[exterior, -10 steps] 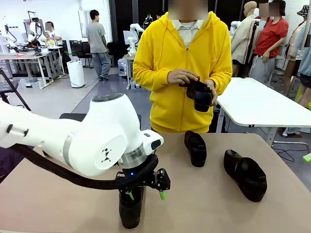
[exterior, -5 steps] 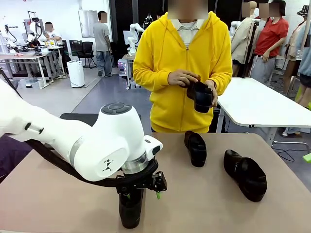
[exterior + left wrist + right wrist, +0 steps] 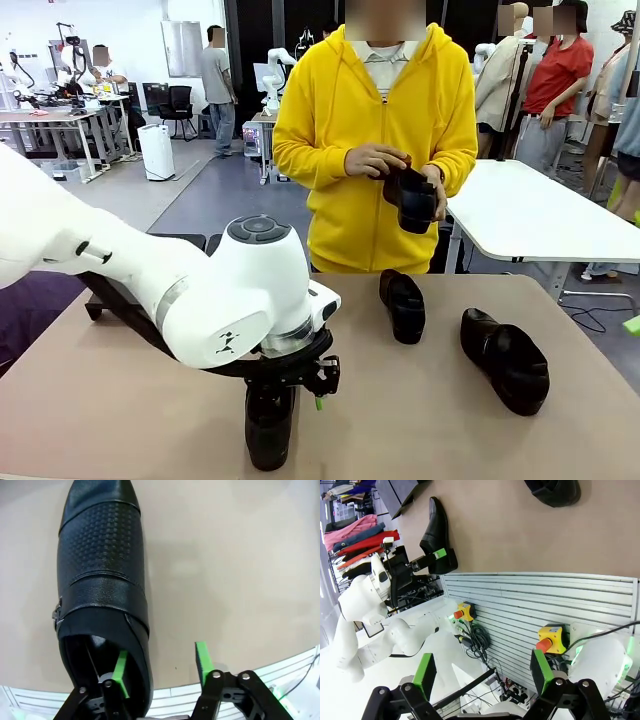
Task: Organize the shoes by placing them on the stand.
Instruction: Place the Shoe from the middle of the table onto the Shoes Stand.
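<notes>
The left end effector (image 3: 293,400) is down at the near edge of the tan worktop (image 3: 430,435), right on top of a glossy black leather slip-on shoe (image 3: 268,435); from the left wrist, one green pad (image 3: 120,672) sits inside the shoe's opening by the heel; the other pad (image 3: 202,656) stands outside, clear of the leather, with bare worktop in the gap; so the jaws straddle the shoe's side wall, apart, not clamped on it; the shoe lies flat on its sole, toe pointing away from the wrist.

A middle loafer (image 3: 403,305), same glossy black, rests near the worktop's centre; a right-hand loafer (image 3: 505,362) lies at a slant well apart from it; a fourth loafer (image 3: 412,198) is up off the worktop, held at waist height by the person in the yellow hoodie (image 3: 340,130), one hand (image 3: 372,158) on top of it.

The right end effector (image 3: 482,672) is released, pads wide apart with nothing between them, off the worktop's near edge.

The low black slanted stand (image 3: 185,242) sits at the far left, mostly hidden behind the white left arm (image 3: 150,280).
</notes>
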`<state>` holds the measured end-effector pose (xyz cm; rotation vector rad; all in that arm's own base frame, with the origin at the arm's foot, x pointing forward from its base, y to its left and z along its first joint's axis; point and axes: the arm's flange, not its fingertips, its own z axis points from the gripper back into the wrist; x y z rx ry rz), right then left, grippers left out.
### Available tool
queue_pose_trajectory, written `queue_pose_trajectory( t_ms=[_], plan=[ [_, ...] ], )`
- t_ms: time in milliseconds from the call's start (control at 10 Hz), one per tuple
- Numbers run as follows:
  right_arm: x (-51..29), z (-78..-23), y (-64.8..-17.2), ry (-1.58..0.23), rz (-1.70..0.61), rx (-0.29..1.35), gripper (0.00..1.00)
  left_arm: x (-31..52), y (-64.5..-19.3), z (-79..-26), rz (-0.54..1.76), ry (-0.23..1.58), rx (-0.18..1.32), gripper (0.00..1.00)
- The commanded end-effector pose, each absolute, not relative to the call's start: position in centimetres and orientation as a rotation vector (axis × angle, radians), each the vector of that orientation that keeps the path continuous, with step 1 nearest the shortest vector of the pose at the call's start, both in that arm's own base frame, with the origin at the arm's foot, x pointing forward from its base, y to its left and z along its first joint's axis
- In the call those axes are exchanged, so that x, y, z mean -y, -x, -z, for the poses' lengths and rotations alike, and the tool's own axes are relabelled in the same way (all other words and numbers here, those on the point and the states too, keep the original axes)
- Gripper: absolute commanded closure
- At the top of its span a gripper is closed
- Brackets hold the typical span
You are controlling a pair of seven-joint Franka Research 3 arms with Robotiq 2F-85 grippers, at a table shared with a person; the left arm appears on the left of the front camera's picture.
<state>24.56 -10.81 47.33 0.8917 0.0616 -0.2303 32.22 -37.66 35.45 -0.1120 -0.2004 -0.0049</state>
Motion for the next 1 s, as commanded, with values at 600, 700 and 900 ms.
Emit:
queue_pose_trajectory(
  t_ms=[600,700,900],
  plan=[
    [11.3,-47.4,-24.4,-0.890,0.205,-0.058,0.00,37.7,-31.7,-37.0,-0.030,-0.012,0.245,1.00],
    [11.3,-47.4,-24.4,-0.890,0.205,-0.058,0.00,37.0,-31.0,-38.2,-0.009,-0.007,0.257,1.00],
    [11.3,-47.4,-24.4,-0.890,0.205,-0.058,0.00,34.4,-28.5,-42.6,0.103,0.080,0.286,1.00]
  ],
)
